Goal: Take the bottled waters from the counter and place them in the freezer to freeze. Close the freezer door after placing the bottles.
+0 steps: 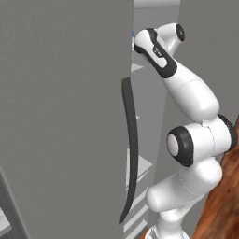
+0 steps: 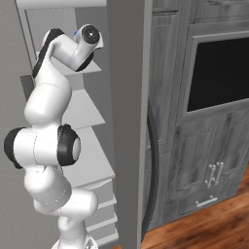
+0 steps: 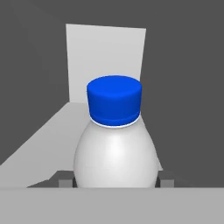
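the plain whitish bottle (image 3: pixel 114 153) with its blue cap (image 3: pixel 114 101) sits square in the middle of the hand view, cap toward twelve o'clock, its belly running down between the two dark finger tips that peek out at about seven and five o'clock. the gripper (image 3: pixel 114 183) is pinched in on the bottle's body, one tip on each flank, so the bottle is held rather than resting. under and beyond it lies a pale shelf (image 3: pixel 52 135) inside the freezer (image 2: pixel 73 104), with a lighter back wall (image 3: pixel 105 57) from eleven to one o'clock; whether the base touches the shelf cannot be told. in the left base view the arm (image 1: pixel 191 98) reaches from five o'clock up to one o'clock, its wrist passing behind the edge of the open freezer door (image 1: pixel 60 116), whose long dark handle (image 1: pixel 131 149) hangs at the centre. in the right base view the wrist sits at eleven o'clock over the stacked white shelves, and a dark panelled cabinet (image 2: pixel 204 121) stands at three o'clock. my read is that this is the placing step. the risks from here: letting go while the bottle hangs above the shelf or sits tilted could topple the round-bodied thing and roll it off the edge; pulling back with the tips not fully spread could drag it out; and the elbow is near the door edge, so a wide withdrawal could knock the door.
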Controlling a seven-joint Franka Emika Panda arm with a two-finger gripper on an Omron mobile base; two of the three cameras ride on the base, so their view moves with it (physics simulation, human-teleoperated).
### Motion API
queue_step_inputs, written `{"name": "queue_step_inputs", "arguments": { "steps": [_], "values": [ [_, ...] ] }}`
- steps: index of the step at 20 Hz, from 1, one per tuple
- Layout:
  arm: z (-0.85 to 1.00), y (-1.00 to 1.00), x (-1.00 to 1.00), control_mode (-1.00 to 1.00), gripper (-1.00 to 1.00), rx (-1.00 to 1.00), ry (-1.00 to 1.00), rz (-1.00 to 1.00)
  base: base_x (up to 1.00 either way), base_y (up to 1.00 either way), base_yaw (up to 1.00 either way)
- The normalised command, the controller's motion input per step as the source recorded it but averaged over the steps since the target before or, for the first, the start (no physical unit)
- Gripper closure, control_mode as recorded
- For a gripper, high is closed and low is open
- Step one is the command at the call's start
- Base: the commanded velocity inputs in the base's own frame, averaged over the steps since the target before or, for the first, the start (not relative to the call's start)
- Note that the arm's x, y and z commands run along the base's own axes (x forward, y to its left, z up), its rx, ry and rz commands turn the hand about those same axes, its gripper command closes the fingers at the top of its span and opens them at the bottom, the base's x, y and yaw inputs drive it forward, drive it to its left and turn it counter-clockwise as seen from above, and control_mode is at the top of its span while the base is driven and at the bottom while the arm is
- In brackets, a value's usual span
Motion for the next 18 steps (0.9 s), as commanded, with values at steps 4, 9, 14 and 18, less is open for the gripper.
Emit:
{"name": "queue_step_inputs", "arguments": {
  "steps": [4, 9, 14, 18],
  "values": [
    [-0.02, 0.21, 0.48, -1.00, 1.00, 0.00, 0.01, 0.00, 0.00, 0.00, 0.00],
    [-0.20, 0.14, 0.34, -1.00, 1.00, 0.00, 0.03, 0.00, 0.00, 0.00, 0.00],
    [-0.35, 0.00, 0.31, -1.00, 1.00, 0.00, 0.01, 0.00, 0.00, 0.00, 0.00],
    [-0.32, 0.00, 0.31, -1.00, 1.00, 0.00, 0.00, 0.00, 0.00, 0.00, 0.00]
  ]
}}
